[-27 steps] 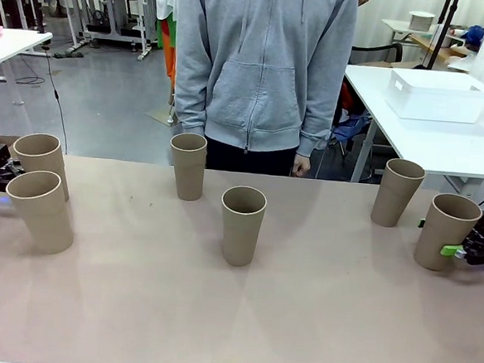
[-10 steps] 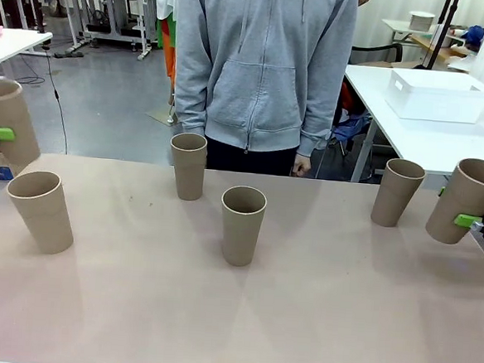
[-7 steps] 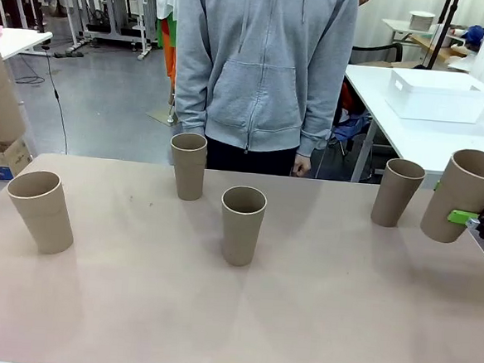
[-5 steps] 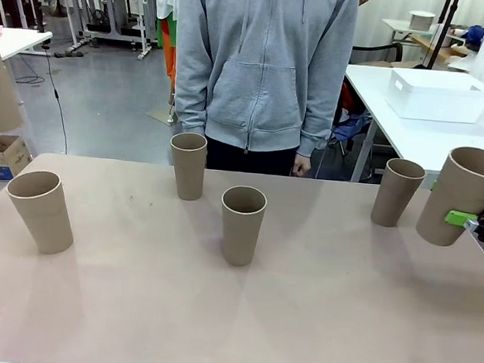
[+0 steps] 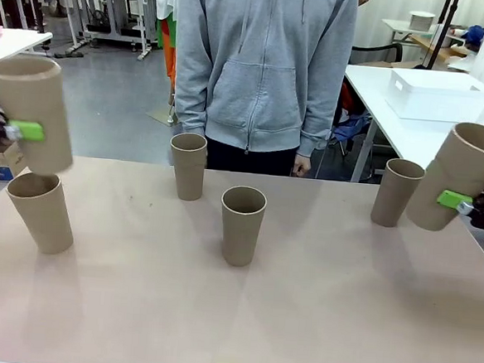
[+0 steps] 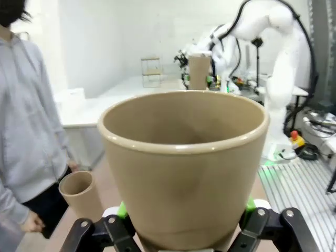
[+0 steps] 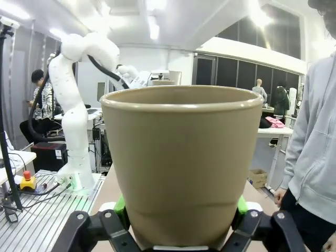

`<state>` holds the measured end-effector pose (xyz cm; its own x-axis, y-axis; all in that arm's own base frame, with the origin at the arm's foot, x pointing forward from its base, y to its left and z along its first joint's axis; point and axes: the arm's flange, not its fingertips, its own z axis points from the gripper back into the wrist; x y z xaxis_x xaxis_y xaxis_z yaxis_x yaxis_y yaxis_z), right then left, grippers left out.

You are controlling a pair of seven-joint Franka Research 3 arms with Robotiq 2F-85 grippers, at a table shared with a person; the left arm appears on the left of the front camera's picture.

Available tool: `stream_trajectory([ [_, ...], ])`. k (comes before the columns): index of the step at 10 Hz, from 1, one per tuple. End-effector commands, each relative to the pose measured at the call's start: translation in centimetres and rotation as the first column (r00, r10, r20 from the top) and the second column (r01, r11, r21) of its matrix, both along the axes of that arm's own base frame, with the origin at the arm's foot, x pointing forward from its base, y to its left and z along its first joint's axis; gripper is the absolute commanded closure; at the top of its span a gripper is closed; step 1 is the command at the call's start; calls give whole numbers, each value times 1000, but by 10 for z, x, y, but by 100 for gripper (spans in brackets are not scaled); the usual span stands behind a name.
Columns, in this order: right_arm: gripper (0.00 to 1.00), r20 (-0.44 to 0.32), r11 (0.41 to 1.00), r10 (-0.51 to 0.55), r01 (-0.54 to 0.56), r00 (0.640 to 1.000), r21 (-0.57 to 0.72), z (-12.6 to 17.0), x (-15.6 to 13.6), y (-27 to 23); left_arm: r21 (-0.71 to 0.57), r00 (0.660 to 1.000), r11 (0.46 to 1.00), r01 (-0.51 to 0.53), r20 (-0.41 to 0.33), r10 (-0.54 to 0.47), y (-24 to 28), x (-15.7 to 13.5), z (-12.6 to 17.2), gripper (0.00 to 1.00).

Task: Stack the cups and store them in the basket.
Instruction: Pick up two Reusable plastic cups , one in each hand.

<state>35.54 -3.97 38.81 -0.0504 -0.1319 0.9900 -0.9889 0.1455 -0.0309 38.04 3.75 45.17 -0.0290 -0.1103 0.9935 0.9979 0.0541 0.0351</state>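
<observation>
Tan cup (image 5: 34,92) tight in left end effector (image 5: 28,131); another cup (image 5: 459,163) tight in right end effector (image 5: 445,197).

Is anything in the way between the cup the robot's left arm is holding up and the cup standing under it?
No, nothing visible. The left gripper has the held cup in the air, and in the front view its bottom hangs just over the open standing cup on the table.
</observation>
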Motion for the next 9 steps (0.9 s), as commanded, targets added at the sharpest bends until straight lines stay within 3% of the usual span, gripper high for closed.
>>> stream_trajectory([
  [1,17,-25,999,-28,27,999,-26,0,-23,42,14,998,999,48,-36,-48,-38,-9,-9,15],
  [4,17,-50,999,-8,6,999,-53,-16,-25,61,-65,999,997,48,15,-47,-61,-30,-14,15],
  [7,17,-40,997,8,-11,999,-70,-18,-22,87,-96,998,993,66,-17,-68,-72,-58,-21,15],
  [9,17,-42,995,-1,-3,999,-97,-22,-22,89,-111,998,991,69,6,-69,-77,-62,-31,15],
])
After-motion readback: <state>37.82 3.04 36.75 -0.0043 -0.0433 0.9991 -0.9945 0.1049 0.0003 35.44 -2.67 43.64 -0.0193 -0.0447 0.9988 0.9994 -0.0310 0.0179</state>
